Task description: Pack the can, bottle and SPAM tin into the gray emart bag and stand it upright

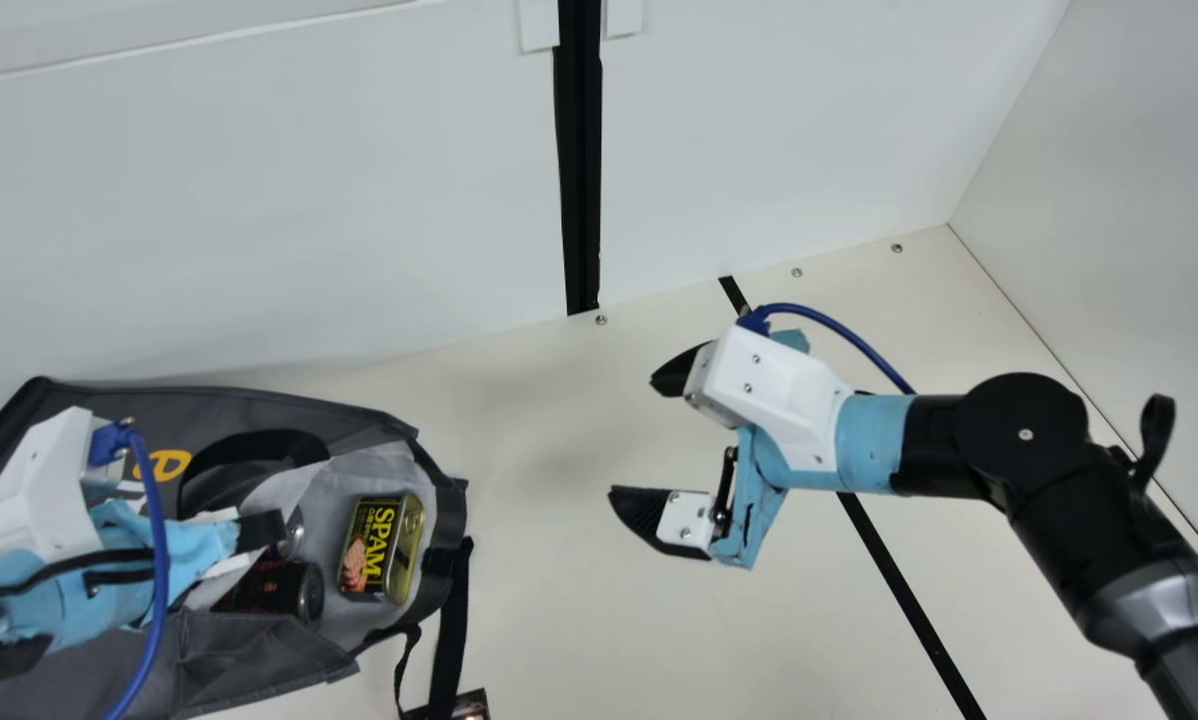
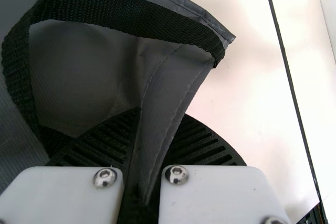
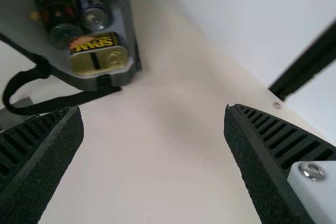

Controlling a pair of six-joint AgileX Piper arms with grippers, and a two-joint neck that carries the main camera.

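**Bag on its side, all three items in it; left has hold of the fabric, right is empty**

Table (image 1: 559,620): black line (image 1: 909,590) runs across it, past my right arm; black post (image 1: 581,180) at the white wall behind.

Gray emart bag (image 1: 359,415): lying down, not upright, mouth facing the right-arm side. My left gripper (image 1: 194,545) is over it, blocking part of the contents in main view. Left wrist view gives what main view hides: a fold of bag fabric (image 2: 170,85) clenched between the ribbed fingers, with the black handle loop (image 2: 121,14) right next to it.

My right gripper (image 1: 636,438): fingers wide apart, nothing between them, over the table well apart from the bag.

Loose black strap (image 1: 449,630) hangs off the mouth's near side onto the table. A small dark item (image 1: 472,704) sits by it at the main view's bottom edge; can't tell what it is.

Contents: bottle (image 3: 55,11) and can (image 3: 93,9) lie side by side deeper in. Right wrist view shows more of both. SPAM tin (image 1: 384,550) is just inside the mouth, in front of them.
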